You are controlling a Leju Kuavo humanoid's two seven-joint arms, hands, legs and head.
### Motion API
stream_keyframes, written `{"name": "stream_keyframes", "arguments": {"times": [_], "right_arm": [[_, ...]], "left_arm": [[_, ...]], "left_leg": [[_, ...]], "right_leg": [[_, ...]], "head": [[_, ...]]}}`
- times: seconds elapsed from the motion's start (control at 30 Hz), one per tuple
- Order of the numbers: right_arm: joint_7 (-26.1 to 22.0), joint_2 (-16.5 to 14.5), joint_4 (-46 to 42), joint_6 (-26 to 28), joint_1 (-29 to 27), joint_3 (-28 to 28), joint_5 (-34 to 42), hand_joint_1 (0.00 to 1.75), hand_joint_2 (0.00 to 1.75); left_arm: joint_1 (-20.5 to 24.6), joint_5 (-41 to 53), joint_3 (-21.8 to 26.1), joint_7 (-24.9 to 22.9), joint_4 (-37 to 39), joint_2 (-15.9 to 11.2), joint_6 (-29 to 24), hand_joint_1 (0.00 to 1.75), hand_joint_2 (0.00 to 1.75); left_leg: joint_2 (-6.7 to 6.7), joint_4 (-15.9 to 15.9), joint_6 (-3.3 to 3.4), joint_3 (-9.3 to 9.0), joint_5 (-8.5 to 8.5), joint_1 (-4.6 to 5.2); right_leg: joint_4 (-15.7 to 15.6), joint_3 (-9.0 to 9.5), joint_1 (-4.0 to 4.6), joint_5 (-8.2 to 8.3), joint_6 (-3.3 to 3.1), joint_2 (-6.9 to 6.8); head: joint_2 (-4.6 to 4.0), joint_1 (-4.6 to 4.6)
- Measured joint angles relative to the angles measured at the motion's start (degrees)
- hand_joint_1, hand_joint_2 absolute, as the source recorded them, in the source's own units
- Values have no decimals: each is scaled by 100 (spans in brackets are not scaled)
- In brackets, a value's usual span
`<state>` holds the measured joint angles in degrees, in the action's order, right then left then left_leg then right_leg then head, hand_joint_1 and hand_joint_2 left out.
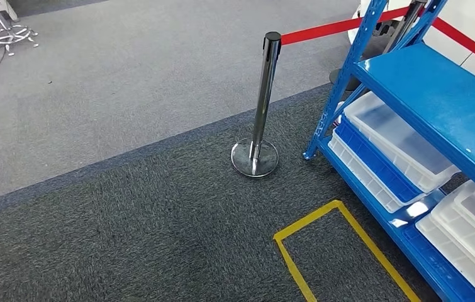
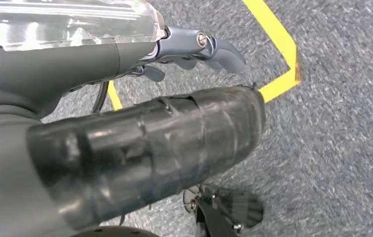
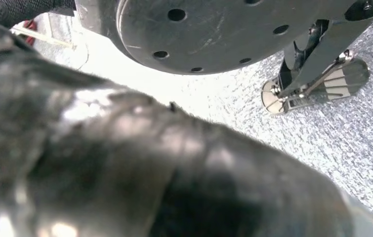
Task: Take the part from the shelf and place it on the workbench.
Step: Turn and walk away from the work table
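A blue shelf (image 1: 436, 100) is seen at the right of the head view, with white plastic bins (image 1: 398, 141) resting on its lower levels; whether any of them holds the part cannot be told, since no part can be made out. A chrome stanchion post (image 1: 261, 107) stands on the dark carpet just beside the shelf's corner upright, a red belt (image 1: 341, 26) running from its top toward the shelf. A yellow taped outline (image 1: 341, 245) is marked on the floor in front of the shelf.

In the left wrist view the left hand (image 2: 184, 54) is shown hanging above the carpet near a corner of the yellow tape — its grey fingers (image 2: 224, 52) are curled slightly and apart, with nothing held between them (a thick dark thumb lies across the foreground).

In the right wrist view the right hand (image 3: 149, 173) appears as a dark blurred mass close to the lens — whether its fingers are apart or together cannot be told.
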<state>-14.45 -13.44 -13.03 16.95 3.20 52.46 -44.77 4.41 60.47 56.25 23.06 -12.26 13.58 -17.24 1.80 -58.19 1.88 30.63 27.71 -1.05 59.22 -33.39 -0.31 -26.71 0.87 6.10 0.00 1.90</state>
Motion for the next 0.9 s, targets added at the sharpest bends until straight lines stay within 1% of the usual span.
{"name": "stream_keyframes", "arguments": {"times": [0.03, 0.07, 0.1, 0.13, 0.17, 0.2, 0.23, 0.27, 0.3, 0.33, 0.37, 0.4, 0.43, 0.47, 0.5, 0.53, 0.57, 0.6, 0.63, 0.67, 0.7, 0.73, 0.77, 0.8, 0.83, 0.87, 0.9], "right_arm": [[-34, 3, 0, -7, 5, 0, -1, 0, 0], [-64, 7, 0, -12, 14, 0, -4, 0, 0], [-84, 7, 0, -15, 24, -1, -8, 0, 0], [-97, 8, 0, -14, 32, -1, -14, 0, 0], [-108, 8, 0, -13, 33, -2, -22, 0, 0], [-113, 9, 0, -10, 31, -2, -33, 0, 0], [-111, 10, 0, -8, 27, -2, -44, 0, 0], [-106, 13, 0, -4, 23, -2, -57, 0, 0], [-99, 16, 0, -2, 25, -2, -69, 0, 0], [-89, 18, 0, 1, 32, -3, -78, 0, 0], [-75, 19, 0, 3, 39, -3, -86, 0, 0], [-57, 19, 0, 3, 43, -4, -91, 0, 0], [-37, 19, 0, 4, 39, -5, -93, 0, 0], [-22, 18, 0, 5, 31, -5, -95, 0, 0], [-8, 16, 0, 6, 25, -6, -96, 0, 0], [5, 15, 0, 9, 25, -7, -97, 0, 0], [18, 14, 0, 11, 30, -7, -99, 0, 0], [34, 13, 1, 12, 34, -7, -100, 0, 0], [49, 13, 1, 11, 36, -6, -102, 0, 0], [62, 13, 2, 10, 33, -5, -103, 0, 0], [74, 13, 3, 8, 26, -5, -104, 0, 0], [83, 13, 3, 9, 19, -4, -106, 0, 0], [89, 12, 4, 9, 14, -4, -108, 0, 0], [91, 11, 5, 8, 11, -4, -111, 0, 0], [87, 11, 6, 6, 13, -4, -113, 0, 0], [82, 11, 7, 3, 16, -4, -115, 0, 0], [76, 11, 7, -1, 13, -4, -117, 0, 0]], "left_arm": [[2, -4, 8, 29, 0, 8, 13, 0, 0], [-2, -6, 16, 52, 0, 14, 25, 0, 0], [-9, -6, 23, 66, 0, 17, 31, 0, 0], [-15, -7, 29, 74, 0, 19, 35, 0, 0], [-18, -7, 33, 78, 0, 19, 35, 0, 0], [-16, -7, 34, 82, 0, 19, 35, 0, 0], [-9, -7, 36, 86, 0, 20, 35, 0, 0], [0, -5, 36, 90, 0, 22, 35, 0, 0], [7, -4, 36, 93, 0, 26, 35, 0, 0], [11, 1, 36, 95, 0, 30, 33, 0, 0], [17, 5, 36, 92, 0, 34, 31, 0, 0], [26, 11, 36, 84, 0, 39, 27, 0, 0], [36, 19, 36, 74, 0, 44, 22, 0, 0], [45, 25, 36, 62, 0, 48, 19, 0, 0], [48, 34, 36, 50, 0, 51, 17, 0, 0], [46, 47, 36, 39, 0, 52, 16, 0, 0], [37, 59, 36, 25, 0, 52, 15, 0, 0], [28, 70, 36, 12, 0, 52, 14, 0, 0], [17, 77, 36, -2, 0, 52, 14, 0, 0], [3, 79, 36, -13, 0, 52, 13, 0, 0], [-8, 81, 36, -21, 0, 52, 12, 0, 0], [-16, 84, 36, -26, 0, 52, 10, 0, 0], [-21, 89, 36, -28, 0, 51, 8, 0, 0], [-25, 95, 36, -27, 0, 50, 5, 0, 0], [-29, 103, 36, -25, 0, 47, 4, 0, 0], [-29, 111, 35, -22, 0, 44, 6, 0, 0], [-23, 120, 34, -19, 0, 41, 10, 0, 0]], "left_leg": [[-76, 29, 41, -2, -21, -5], [-155, 45, 71, -1, -32, -3], [-231, 49, 87, 4, -31, 7], [-317, 46, 94, 10, -26, 17], [-400, 44, 97, 13, -20, 24], [-477, 43, 98, 11, -12, 28], [-548, 42, 93, 1, -3, 31], [-609, 41, 85, -16, 9, 34], [-668, 41, 72, -38, 24, 39], [-719, 39, 51, -56, 41, 50], [-766, 37, 24, -72, 55, 60], [-815, 39, -5, -87, 65, 67], [-867, 46, -37, -106, 72, 73], [-898, 48, -70, -123, 89, 71], [-838, 13, -102, -128, 133, 66], [-701, -120, -131, -83, 238, 57], [-525, -382, -154, 30, 405, 44], [-356, -758, -171, 202, 603, 34], [-265, -1171, -182, 402, 782, 27], [-236, -1489, -191, 565, 875, 25], [-230, -1623, -195, 647, 851, 25], [-223, -1516, -193, 620, 707, 24], [-189, -1185, -185, 488, 475, 21], [-82, -763, -172, 316, 257, 12], [42, -388, -163, 168, 101, 6], [141, -138, -154, 67, 20, 1], [207, -40, -141, 28, 18, 3]], "right_leg": [[167, -81, 3, -116, 23, -157], [452, -212, 2, -292, 39, -341], [823, -390, 2, -494, 59, -474], [1205, -573, -5, -660, 76, -530], [1469, -696, -10, -737, 87, -552], [1531, -717, -14, -703, 92, -566], [1342, -608, -13, -560, 86, -594], [958, -392, -5, -356, 68, -659], [521, -157, 16, -197, 34, -793], [163, 33, 40, -81, -3, -911], [-42, 134, 66, -35, -37, -996], [-109, 155, 88, -43, -66, -1027], [-113, 146, 96, -30, -88, -967], [-131, 152, 75, -14, -116, -899], [-161, 167, 50, 5, -149, -835], [-193, 182, 24, 30, -184, -769], [-215, 192, -1, 52, -213, -703], [-219, 184, 2, 60, -229, -636], [-215, 173, 4, 65, -239, -559], [-209, 167, 7, 66, -241, -479], [-200, 165, 8, 65, -240, -396], [-188, 167, 7, 62, -236, -310], [-171, 170, 4, 56, -226, -225], [-148, 166, 0, 46, -210, -146], [-113, 152, 5, 31, -185, -75], [-86, 132, 7, 19, -156, -20], [-70, 108, 9, 13, -122, 27]], "head": [[0, 4], [0, 9], [0, 13], [0, 12], [0, 12], [0, 12], [0, 12], [0, 12], [0, 12], [0, 12], [0, 11], [0, 12], [0, 11], [0, 11], [0, 9], [0, 1], [0, -5], [0, -11], [0, -15], [0, -14], [0, -14], [0, -15], [0, -15], [0, -15], [0, -14], [0, -14], [0, -13]]}}
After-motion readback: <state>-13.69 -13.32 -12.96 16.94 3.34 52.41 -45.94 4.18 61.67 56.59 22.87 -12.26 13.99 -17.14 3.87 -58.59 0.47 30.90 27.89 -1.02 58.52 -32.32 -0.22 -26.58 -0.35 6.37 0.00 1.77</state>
